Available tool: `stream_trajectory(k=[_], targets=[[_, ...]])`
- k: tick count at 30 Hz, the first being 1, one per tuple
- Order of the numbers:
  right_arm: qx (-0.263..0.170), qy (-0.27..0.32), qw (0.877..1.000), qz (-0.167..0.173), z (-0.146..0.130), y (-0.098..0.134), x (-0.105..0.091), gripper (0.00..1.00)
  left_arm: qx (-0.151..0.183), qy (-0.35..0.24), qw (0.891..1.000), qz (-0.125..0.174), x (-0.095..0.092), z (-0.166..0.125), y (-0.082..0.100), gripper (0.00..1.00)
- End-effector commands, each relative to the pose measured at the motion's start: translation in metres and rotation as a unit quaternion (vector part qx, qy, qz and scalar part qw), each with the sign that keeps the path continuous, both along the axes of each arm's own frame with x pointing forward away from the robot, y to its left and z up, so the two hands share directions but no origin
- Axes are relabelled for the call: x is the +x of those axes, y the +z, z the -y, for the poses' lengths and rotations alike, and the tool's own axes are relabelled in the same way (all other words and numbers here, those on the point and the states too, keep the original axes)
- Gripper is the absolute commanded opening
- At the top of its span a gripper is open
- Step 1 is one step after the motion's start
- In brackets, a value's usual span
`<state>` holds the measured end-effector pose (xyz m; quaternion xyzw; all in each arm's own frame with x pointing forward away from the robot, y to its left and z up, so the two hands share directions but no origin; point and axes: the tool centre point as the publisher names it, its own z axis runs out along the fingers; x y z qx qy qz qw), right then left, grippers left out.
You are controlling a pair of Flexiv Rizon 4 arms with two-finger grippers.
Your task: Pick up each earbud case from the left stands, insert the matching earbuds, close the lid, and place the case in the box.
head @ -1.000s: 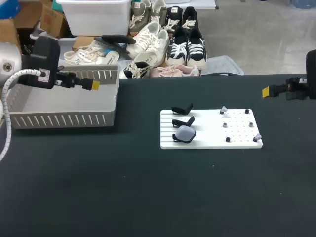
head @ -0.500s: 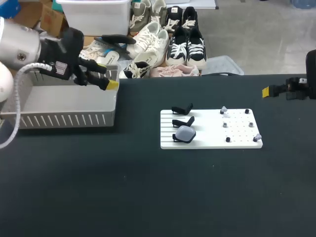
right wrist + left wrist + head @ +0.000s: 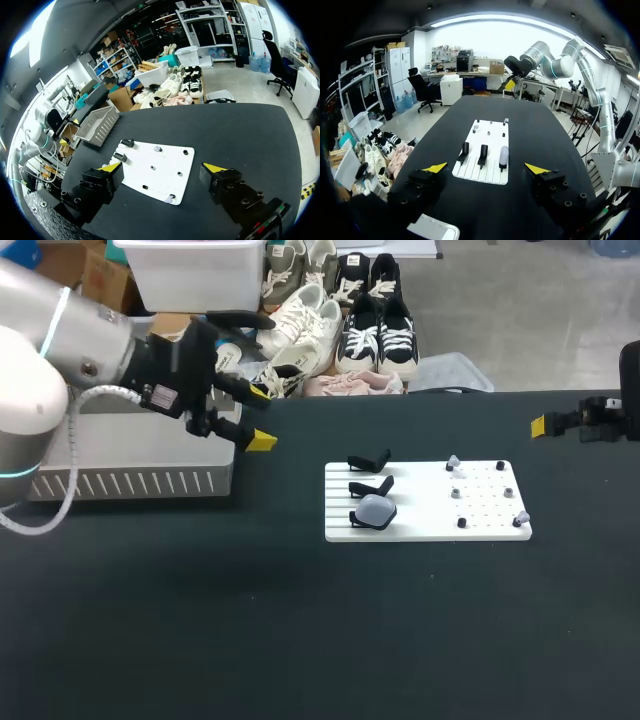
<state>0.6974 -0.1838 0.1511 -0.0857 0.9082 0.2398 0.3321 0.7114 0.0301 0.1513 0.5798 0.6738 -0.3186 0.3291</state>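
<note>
- Two of the three stands (image 3: 369, 462) are bare, but the work is still to be done; one earbud case (image 3: 375, 510) waits on the third
- Left claw (image 3: 261, 417) is spread wide and empty; the case sits well ahead of it, the box (image 3: 130, 483) close behind
- Right claw (image 3: 162, 168) is spread and empty, the board (image 3: 167, 162) just ahead of it
- The case looks pale, rounded and translucent; whether its lid is open I cannot tell
</note>
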Motion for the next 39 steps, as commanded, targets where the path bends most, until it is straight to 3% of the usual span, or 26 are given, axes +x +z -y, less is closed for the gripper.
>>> stream_trajectory(k=[1, 17, 26, 28, 33, 39], targets=[[0.002, 0.003, 1.0, 0.0, 0.001, -0.001, 0.001, 1.0, -0.001, -0.03, 0.999, -0.011, 0.006, 0.013, -0.013, 1.0], [0.002, 0.003, 1.0, 0.0, 0.001, -0.001, 0.001, 1.0, 0.0, -0.065, 0.998, 0.004, -0.004, 0.051, -0.065, 1.0], [0.002, 0.003, 1.0, 0.0, 0.001, -0.001, 0.001, 1.0, -0.017, -0.076, 0.997, 0.009, -0.008, 0.067, -0.076, 1.0], [0.002, 0.003, 1.0, 0.0, 0.001, -0.001, 0.001, 1.0, -0.02, -0.076, 0.997, 0.007, -0.009, 0.07, -0.08, 0.85], [0.002, 0.003, 1.0, 0.0, 0.001, -0.001, 0.001, 1.0, -0.023, -0.076, 0.997, -0.003, -0.012, 0.074, -0.088, 0.81], [0.002, 0.003, 1.0, 0.0, 0.001, -0.001, 0.001, 1.0, -0.026, -0.081, 0.996, -0.01, -0.02, 0.079, -0.096, 0.87]])
